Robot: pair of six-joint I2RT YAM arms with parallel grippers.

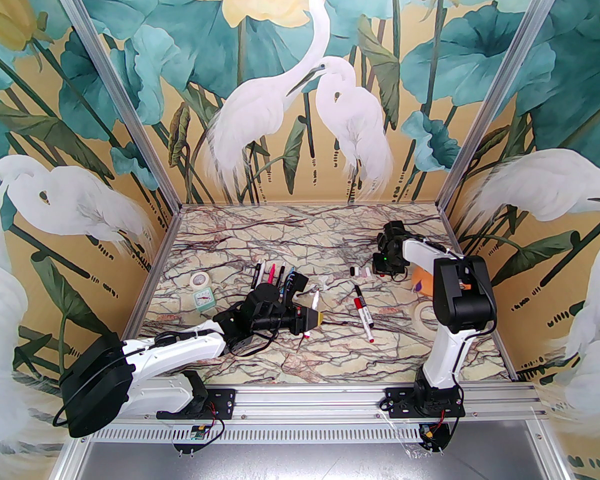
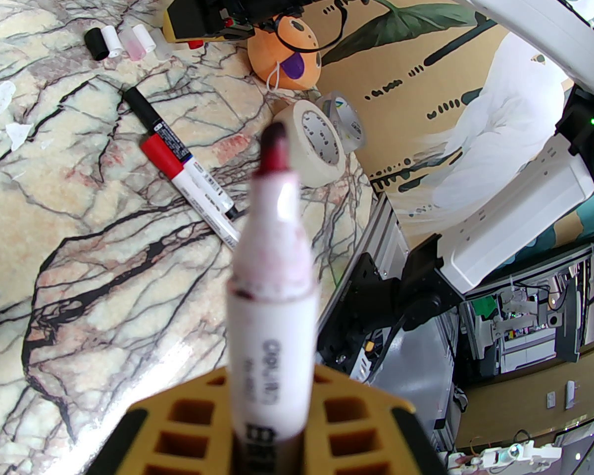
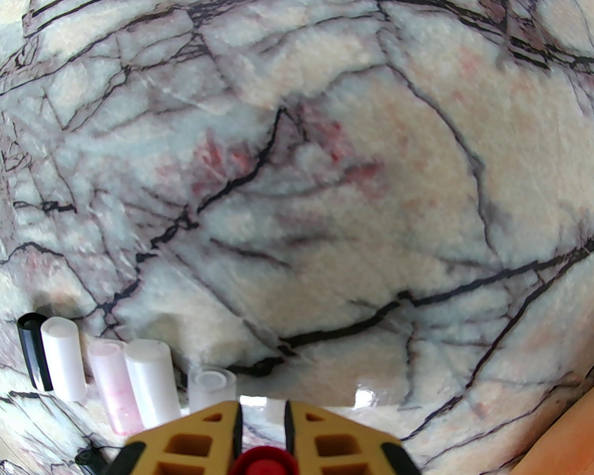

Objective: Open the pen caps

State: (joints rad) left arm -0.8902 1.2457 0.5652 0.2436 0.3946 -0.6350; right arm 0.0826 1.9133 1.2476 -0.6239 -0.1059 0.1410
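Rear overhead camera overlooks table; close wrist cameras share caps.

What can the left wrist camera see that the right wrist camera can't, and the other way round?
Left wrist view: the left gripper clamps an uncapped marker with a dark red tip. Beyond it lie a red-banded marker, a tape roll and an orange toy.
Right wrist view: a close look at the right gripper shut on a red cap, over a broad stretch of marble table.
Both share the row of loose caps, black, white, pink, white and clear, lying side by side on the marble.
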